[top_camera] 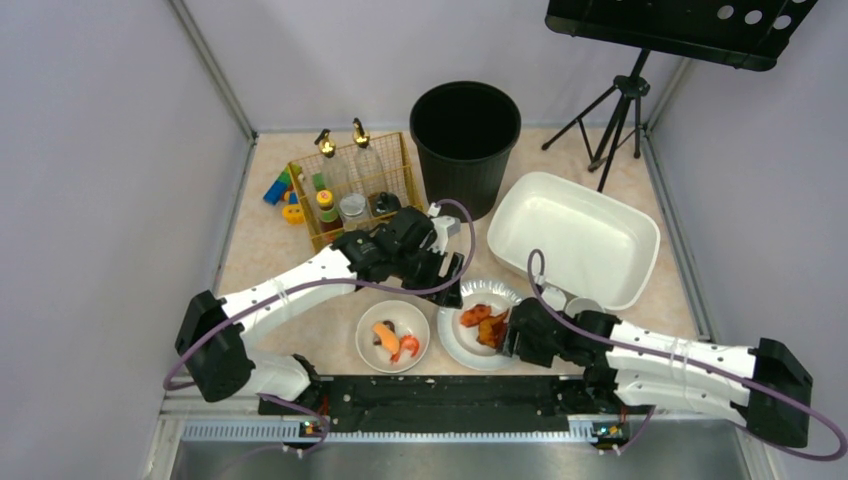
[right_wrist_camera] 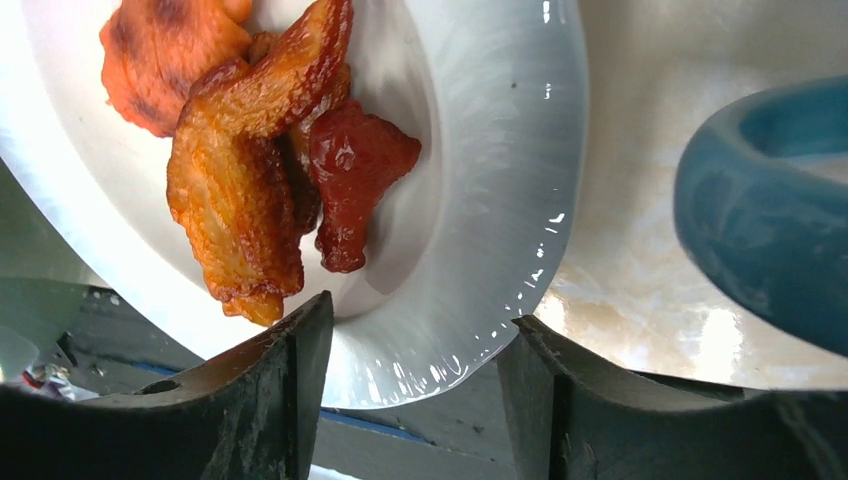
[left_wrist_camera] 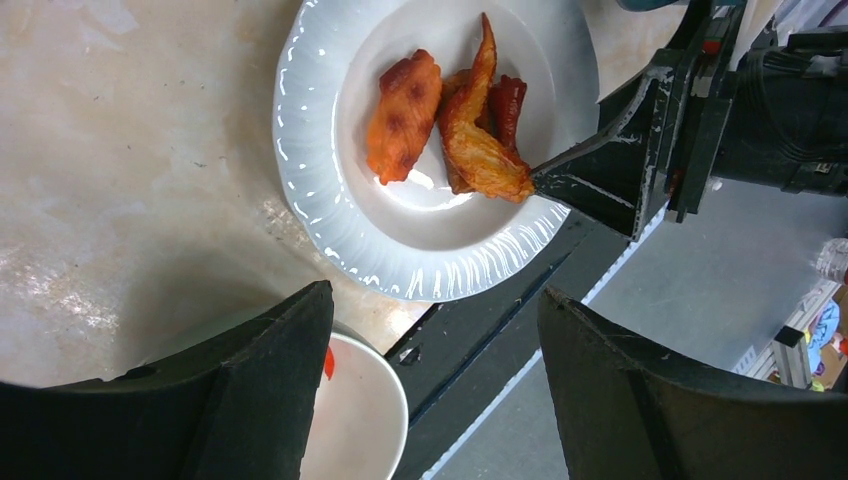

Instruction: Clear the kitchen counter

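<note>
top external, black bin (top_camera: 465, 140) behind plate (top_camera: 453, 338), white tub (top_camera: 575, 240) right, basket (top_camera: 405, 178) left

A robot lab booth: plain partition walls (top_camera: 100, 150), tripod (top_camera: 618, 118), mock kitchen counter (top_camera: 260, 250).

We see a beige speckled surface (top_camera: 265, 255) bearing a black bin (top_camera: 465, 140), a white tub (top_camera: 600, 250), a yellow wire basket (top_camera: 408, 170) and coloured blocks (top_camera: 280, 190). Near the front, a plate of chicken wings (top_camera: 452, 338) sits just beside a small bowl (top_camera: 365, 335).
</note>
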`<state>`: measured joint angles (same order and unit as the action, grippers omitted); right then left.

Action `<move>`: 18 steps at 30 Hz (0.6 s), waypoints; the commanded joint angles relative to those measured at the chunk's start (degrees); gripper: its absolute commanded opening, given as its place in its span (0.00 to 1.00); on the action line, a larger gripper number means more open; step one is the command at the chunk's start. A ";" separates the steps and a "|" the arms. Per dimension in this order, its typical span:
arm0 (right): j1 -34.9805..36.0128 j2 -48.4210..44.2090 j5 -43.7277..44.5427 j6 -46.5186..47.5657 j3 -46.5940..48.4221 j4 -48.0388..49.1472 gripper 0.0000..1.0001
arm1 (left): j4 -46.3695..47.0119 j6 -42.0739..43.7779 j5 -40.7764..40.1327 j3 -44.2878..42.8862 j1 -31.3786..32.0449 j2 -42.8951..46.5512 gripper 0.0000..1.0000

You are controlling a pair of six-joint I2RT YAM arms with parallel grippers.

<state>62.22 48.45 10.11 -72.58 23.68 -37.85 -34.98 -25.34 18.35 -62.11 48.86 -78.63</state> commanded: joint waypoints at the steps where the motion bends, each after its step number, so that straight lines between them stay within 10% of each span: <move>1: 1.35 2.63 2.36 -0.91 0.70 8.26 0.56 | 0.10 0.99 -0.42 0.39 0.27 1.76 0.79; 18: 3.02 9.47 9.37 -5.04 -1.80 19.84 0.41 | -1.26 1.26 -2.06 0.39 0.27 2.50 0.79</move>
<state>64.03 58.02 16.97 -75.31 23.11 -24.29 -36.38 -24.93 17.28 -62.11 48.86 -78.59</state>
